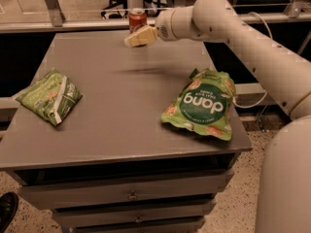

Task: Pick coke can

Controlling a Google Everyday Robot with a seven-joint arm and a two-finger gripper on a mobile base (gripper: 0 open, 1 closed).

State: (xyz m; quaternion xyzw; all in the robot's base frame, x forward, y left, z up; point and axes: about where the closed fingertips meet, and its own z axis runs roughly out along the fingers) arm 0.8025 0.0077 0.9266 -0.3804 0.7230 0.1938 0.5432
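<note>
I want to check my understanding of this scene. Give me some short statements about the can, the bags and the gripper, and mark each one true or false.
1. The small red metal drink can stands upright at the far edge of the grey table. True.
2. The gripper hovers above the striped green bag at the picture's left. False: it is at the far edge, just in front of the can.
3. Two green bags lie on the table. True.
4. The green bag with the round dark label leans against the can. False: it lies flat, well apart from the can, near the table's right edge.
</note>
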